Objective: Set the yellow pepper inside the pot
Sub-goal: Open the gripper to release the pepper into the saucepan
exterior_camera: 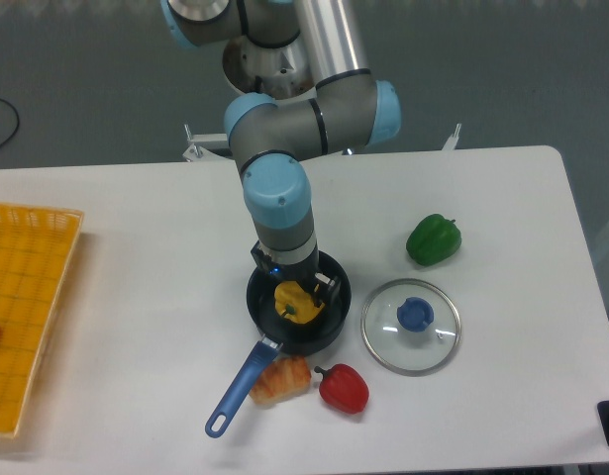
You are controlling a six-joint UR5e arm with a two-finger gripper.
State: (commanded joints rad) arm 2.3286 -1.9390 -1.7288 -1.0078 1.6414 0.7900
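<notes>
Yellow pepper (296, 303) down inside the pot (329, 322), clamped in the gripper (297, 300).

Nearest the front: pot's blue handle (237, 390) sticking out toward the lower left, a croissant (280, 378) right beside it and a red pepper (344, 388) touching the croissant's right end. Glass lid (411, 326) flat on the table (136, 257) just right of the pot, blue knob up. Yellow basket (27, 307) way over at the left edge. Green pepper (433, 238) further back on the right, well apart from the pot. Arm (280, 188) reaching straight down over the pot from the back.
</notes>
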